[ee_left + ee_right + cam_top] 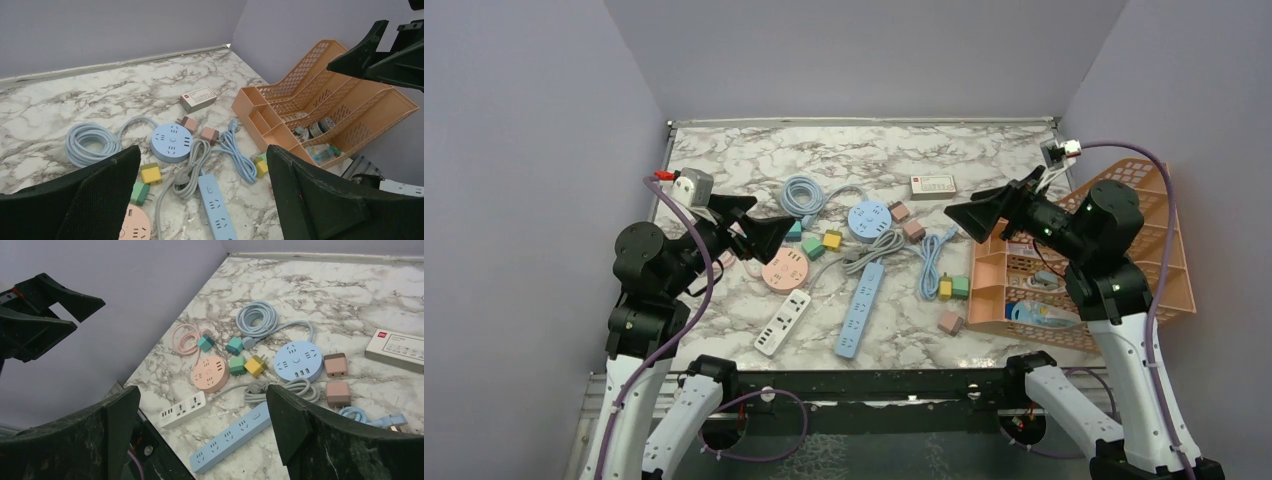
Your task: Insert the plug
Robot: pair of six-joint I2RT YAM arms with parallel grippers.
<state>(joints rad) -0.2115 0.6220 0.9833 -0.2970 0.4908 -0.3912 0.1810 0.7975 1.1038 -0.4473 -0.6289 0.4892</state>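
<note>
While left-wrist misses it, overhead shows white strip (782,322).

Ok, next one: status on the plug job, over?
Left gripper and right gripper open, empty, raised. Grey plug loose beside blue power strip, not inserted. Yellow adapter close by, nothing on top.

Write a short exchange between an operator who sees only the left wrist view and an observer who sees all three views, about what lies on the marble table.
Operator: I see one blue power strip. Is there any other strip?
Observer: Yes, a white power strip lies left of the blue one, towards the arms' bases.
Operator: Only part of the pink round socket shows here. Is there a cord by it?
Observer: A pink cord lies coiled next to it, with a teal adapter at the edge of the coil.
</note>
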